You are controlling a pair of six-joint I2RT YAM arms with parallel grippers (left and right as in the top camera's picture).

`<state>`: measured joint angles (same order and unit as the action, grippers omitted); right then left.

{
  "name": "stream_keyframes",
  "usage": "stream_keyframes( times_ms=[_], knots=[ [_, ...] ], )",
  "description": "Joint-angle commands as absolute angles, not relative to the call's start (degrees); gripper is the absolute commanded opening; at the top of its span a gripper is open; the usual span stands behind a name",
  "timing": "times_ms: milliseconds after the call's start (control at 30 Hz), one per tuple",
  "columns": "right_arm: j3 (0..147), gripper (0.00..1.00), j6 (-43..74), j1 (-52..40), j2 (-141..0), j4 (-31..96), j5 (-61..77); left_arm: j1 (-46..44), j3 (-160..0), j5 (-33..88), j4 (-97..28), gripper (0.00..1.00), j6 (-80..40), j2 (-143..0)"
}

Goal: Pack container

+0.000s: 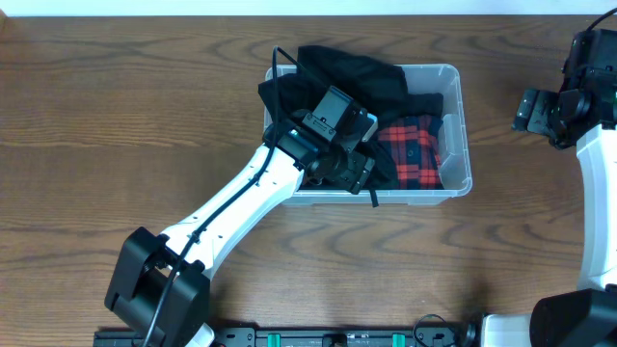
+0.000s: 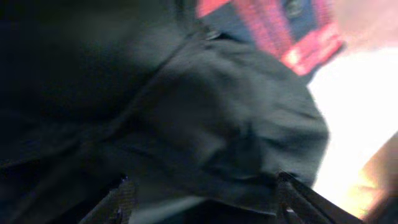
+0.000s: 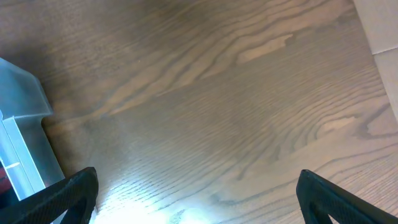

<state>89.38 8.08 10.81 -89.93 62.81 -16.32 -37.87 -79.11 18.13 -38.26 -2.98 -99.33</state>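
Observation:
The clear plastic container (image 1: 461,145) stands at the table's middle, with a black garment (image 1: 352,72) piled in its left half and draping over the back rim. A red and navy plaid cloth (image 1: 410,149) lies in its right half. My left gripper (image 1: 355,166) reaches into the container over the black garment (image 2: 186,106). Its fingers stand partly open (image 2: 202,196), with the cloth lying loose just beyond them. The plaid cloth (image 2: 273,25) shows further off. My right gripper (image 3: 199,196) hovers open over bare wood, right of the container (image 3: 25,99).
The wooden table (image 1: 116,116) spreads all round the container. The right arm (image 1: 554,106) sits near the right edge of the table. A black cable (image 1: 278,72) loops up from the left arm over the container's left rim.

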Motion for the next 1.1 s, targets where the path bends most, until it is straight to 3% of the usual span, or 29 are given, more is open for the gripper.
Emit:
stream_keyframes(
  times_ms=[0, 500, 700, 800, 867, 967, 1067],
  knots=[
    [89.17, 0.99, 8.1, 11.18, -89.41, 62.81, -16.93, -37.85, -79.94, 24.01, -37.87, 0.73, -3.27, -98.08],
    [89.17, 0.99, 8.1, 11.18, -89.41, 62.81, -16.93, -36.88, -81.47, 23.94, -25.76, 0.73, -3.25, -94.78],
    [89.17, 0.99, 8.1, 11.18, -89.41, 62.81, -16.93, -33.01, -81.47, 9.41, -23.46, 0.73, -3.25, -92.18],
    [89.17, 0.99, 8.1, 11.18, -89.41, 62.81, -16.93, -30.11, -81.47, 3.84, -24.99, 0.59, -3.25, -92.05],
    [89.17, 0.99, 8.1, 11.18, -89.41, 62.81, -16.93, -28.45, -81.45, 1.83, -25.67, 0.38, -3.25, -92.31],
    [89.17, 0.99, 8.1, 11.18, -89.41, 62.81, -16.93, -26.22, -81.43, 1.65, -25.74, 0.13, -3.27, -93.43],
    [89.17, 0.99, 8.1, 11.18, -89.41, 62.81, -16.93, -25.23, -81.34, 1.61, -25.39, 0.1, -3.25, -95.53]
  ],
)
